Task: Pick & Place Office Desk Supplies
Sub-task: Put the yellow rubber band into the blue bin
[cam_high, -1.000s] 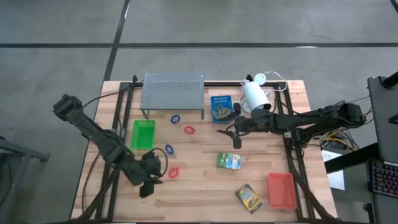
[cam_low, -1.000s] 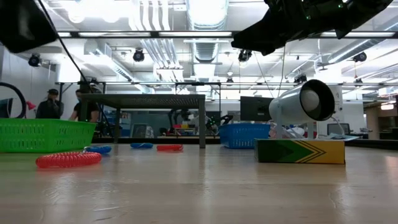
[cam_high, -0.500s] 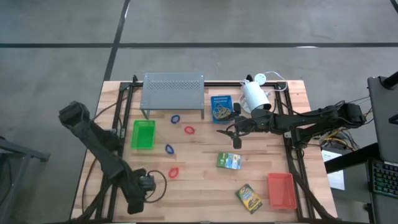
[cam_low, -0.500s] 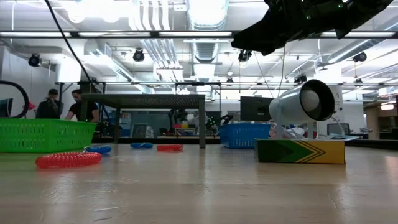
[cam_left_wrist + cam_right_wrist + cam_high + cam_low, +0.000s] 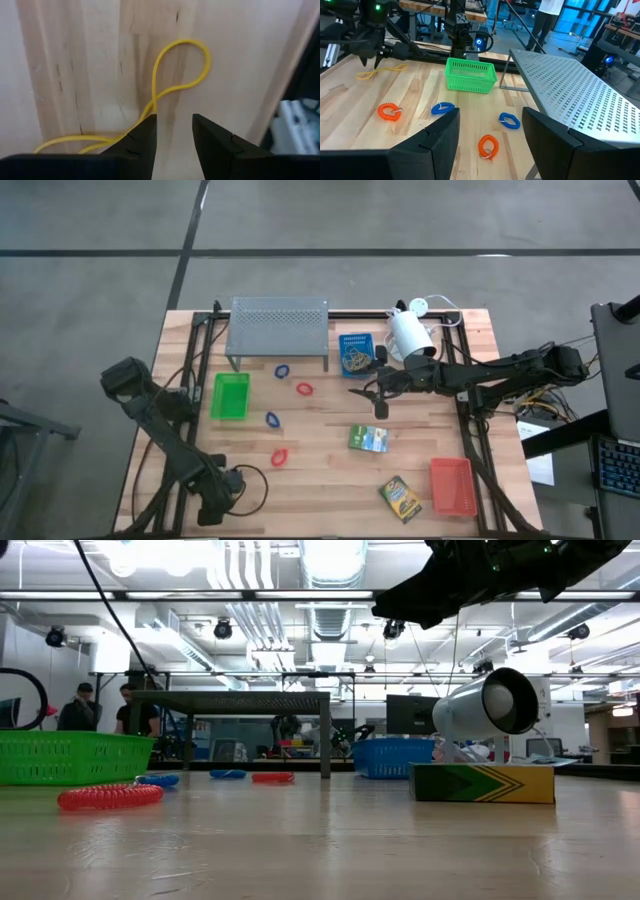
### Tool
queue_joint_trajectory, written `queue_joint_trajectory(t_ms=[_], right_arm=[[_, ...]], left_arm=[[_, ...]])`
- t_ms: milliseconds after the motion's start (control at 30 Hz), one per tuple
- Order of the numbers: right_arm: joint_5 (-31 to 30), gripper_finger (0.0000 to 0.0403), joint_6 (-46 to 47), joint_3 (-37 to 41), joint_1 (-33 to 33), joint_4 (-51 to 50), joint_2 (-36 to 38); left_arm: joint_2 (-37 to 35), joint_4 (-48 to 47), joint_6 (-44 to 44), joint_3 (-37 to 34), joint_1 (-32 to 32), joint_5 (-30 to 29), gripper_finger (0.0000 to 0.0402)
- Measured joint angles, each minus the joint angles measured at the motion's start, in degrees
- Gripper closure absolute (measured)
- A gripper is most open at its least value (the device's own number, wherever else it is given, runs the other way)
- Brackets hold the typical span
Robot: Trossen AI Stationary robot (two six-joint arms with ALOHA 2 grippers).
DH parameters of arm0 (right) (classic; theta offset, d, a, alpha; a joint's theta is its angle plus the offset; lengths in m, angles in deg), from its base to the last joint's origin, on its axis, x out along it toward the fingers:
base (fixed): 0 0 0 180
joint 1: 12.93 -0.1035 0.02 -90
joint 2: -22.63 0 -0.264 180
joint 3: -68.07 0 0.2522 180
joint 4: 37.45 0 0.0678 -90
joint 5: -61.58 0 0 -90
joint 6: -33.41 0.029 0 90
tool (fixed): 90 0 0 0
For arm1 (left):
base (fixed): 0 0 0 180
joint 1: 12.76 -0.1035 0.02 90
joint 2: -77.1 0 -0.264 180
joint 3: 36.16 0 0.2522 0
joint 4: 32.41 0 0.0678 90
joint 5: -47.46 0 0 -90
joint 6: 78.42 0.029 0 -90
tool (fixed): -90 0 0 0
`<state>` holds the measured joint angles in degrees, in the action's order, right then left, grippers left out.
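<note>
At lower left, the left gripper (image 5: 222, 502) hovered, fingers apart, over a yellow rubber band (image 5: 170, 82); the right gripper (image 5: 368, 393) waited half open at centre.

The left arm reaches from its base at the counter's left edge down toward the near left corner, bent at the elbow, its wrist turned so the left pincer (image 5: 222, 502) points at the counter top. In the left wrist view that pincer (image 5: 173, 134) shows two dark fingers (image 5: 140, 140) standing apart with a clear gap between them, close above the wood.

The right arm stretches nearly straight from its base at the right edge toward the middle of the counter, held above the surface. The right pincer (image 5: 374, 392) has its fingers (image 5: 427, 145) half open, with nothing between them.
</note>
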<state>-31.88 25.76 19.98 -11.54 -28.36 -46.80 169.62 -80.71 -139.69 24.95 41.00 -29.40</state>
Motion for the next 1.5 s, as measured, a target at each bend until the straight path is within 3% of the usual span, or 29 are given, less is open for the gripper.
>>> queue_joint_trajectory(t_ms=[233,1133,1500], right_arm=[[0.0,0.0191,0.06,0.0,0.01,-0.02,0.0],[0.0,0.0191,0.02,0.0,0.02,0.01,0.0],[0.0,0.0191,0.04,0.0,0.02,0.01,0.0]], left_arm=[[2.66,0.16,3.55,0.33,0.15,0.02,0.0275],[-0.63,-0.34,2.77,-0.74,0.11,-7.46,0.0275],[0.63,2.97,2.51,-0.87,0.15,-4.62,0.0276]])
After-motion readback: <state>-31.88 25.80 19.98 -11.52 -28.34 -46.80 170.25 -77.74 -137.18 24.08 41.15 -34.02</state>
